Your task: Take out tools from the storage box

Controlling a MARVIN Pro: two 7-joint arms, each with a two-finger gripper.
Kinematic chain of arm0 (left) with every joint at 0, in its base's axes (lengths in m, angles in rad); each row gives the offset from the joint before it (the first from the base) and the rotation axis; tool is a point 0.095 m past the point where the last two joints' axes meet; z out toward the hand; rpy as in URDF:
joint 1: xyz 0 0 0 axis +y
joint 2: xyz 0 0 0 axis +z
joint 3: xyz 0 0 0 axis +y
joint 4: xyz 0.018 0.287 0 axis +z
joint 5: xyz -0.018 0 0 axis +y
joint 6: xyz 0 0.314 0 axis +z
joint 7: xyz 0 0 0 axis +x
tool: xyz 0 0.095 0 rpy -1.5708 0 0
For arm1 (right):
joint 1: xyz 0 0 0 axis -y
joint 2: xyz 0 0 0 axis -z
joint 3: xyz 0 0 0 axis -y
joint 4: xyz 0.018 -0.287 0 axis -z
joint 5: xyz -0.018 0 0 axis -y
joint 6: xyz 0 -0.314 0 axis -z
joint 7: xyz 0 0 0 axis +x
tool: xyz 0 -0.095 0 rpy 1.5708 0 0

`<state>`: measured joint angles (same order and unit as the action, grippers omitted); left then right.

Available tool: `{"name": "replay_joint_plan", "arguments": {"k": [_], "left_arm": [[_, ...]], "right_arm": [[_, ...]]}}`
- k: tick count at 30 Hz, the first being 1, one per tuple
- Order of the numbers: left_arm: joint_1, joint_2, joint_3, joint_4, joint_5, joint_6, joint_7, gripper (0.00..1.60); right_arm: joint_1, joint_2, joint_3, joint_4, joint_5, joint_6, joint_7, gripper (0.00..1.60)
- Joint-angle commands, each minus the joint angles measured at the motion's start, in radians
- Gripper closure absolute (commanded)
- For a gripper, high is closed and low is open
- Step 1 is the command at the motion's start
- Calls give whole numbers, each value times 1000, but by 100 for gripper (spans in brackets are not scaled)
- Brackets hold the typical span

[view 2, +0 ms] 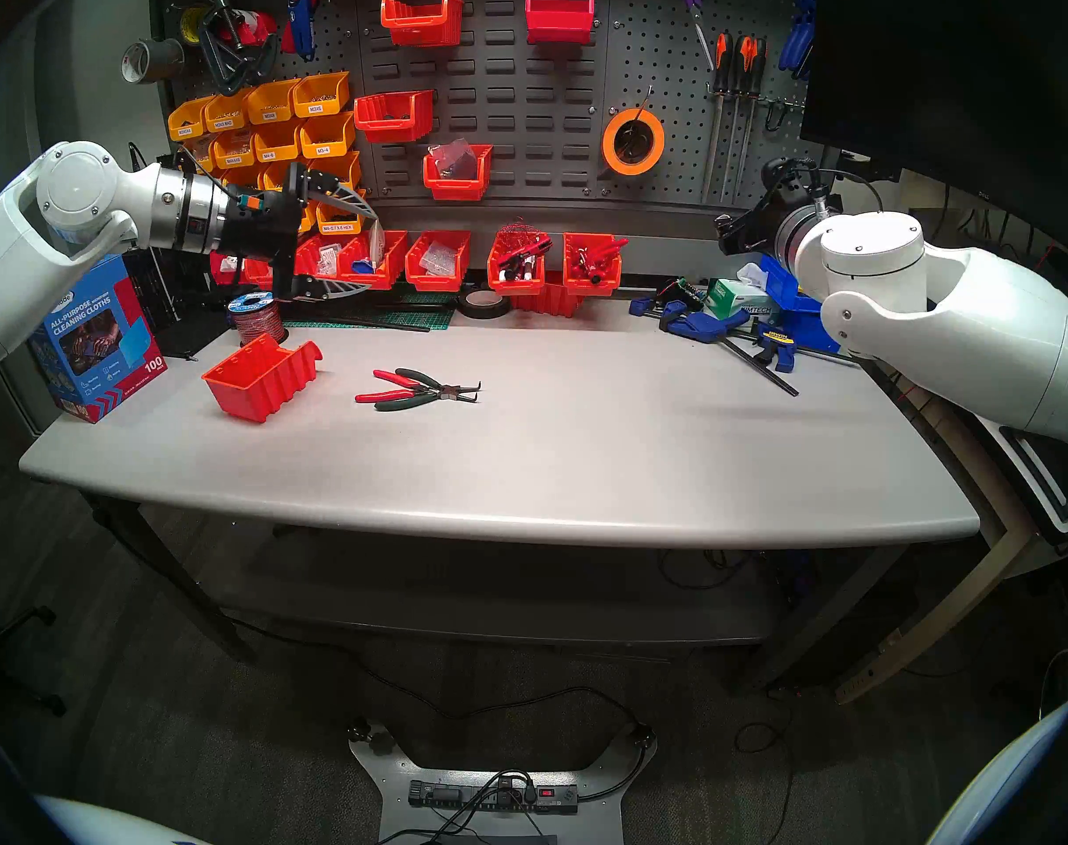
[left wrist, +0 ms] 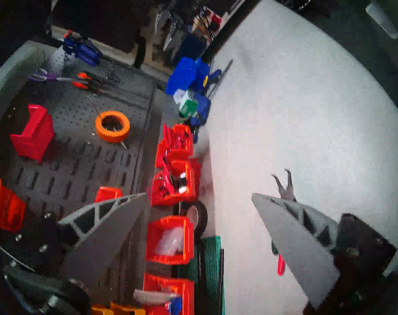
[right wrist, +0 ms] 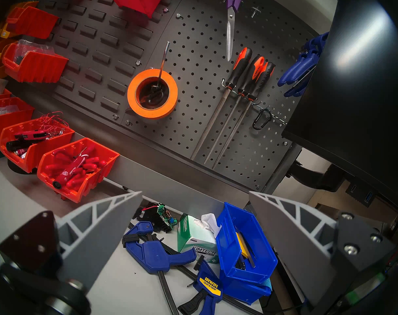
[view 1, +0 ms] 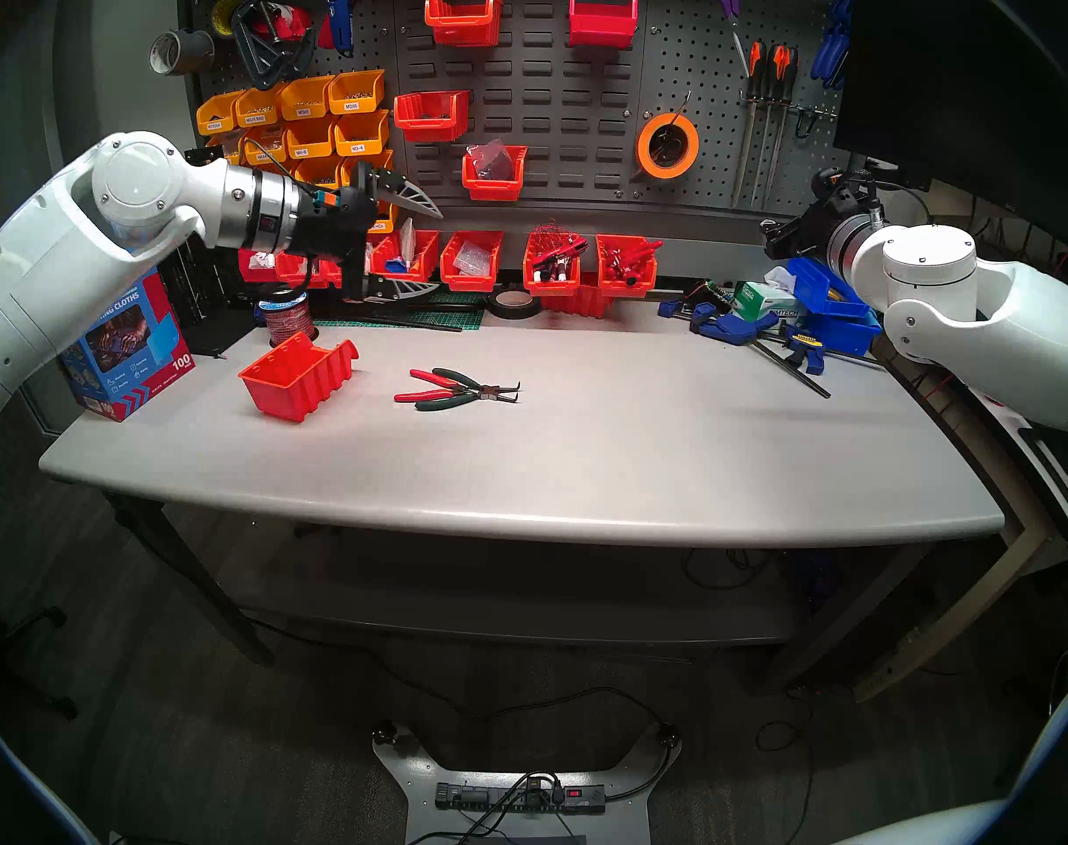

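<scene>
The red-orange storage box (view 1: 300, 377) lies on the left of the grey table (view 1: 641, 447), ribbed side toward me, its inside hidden. To its right, the red-handled flush cutters (view 1: 418, 395) and the green-handled pliers (view 1: 458, 400) lie crossed on the tabletop. My left gripper (view 1: 438, 251) is open and empty, in the air behind the box. In the left wrist view (left wrist: 199, 194), the pliers' bent tips (left wrist: 284, 185) show past one finger. My right gripper (right wrist: 195, 193) is open and empty, above the clutter at the back right.
Blue bar clamps (view 1: 738, 328), blue bins (view 1: 836, 304) and a tissue box (view 1: 769, 301) crowd the back right. A cloth box (view 1: 126, 350) and a wire spool (view 1: 287, 316) stand at the back left. A row of red bins (view 1: 470, 261) lines the pegboard's foot.
</scene>
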<state>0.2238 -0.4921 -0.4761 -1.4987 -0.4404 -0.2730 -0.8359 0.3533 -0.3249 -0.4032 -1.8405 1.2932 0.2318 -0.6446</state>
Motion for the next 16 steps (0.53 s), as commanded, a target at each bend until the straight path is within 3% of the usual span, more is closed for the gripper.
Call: {"name": "replay_joint_plan", "arguments": {"k": [1,11,16], "left_arm": [[108,-94,8,21,-72,-50,119,0],[250,-219,42,81,-97,-121,303,0],[297,-264,22,122,-112,-178,380,0]], "right_arm": [[14,-2,11,2,-3,-2,-2,0],[14,-2,11,1,-3,-2,-2,0],[15,-2,11,2,-4,-2,-2,0]]}}
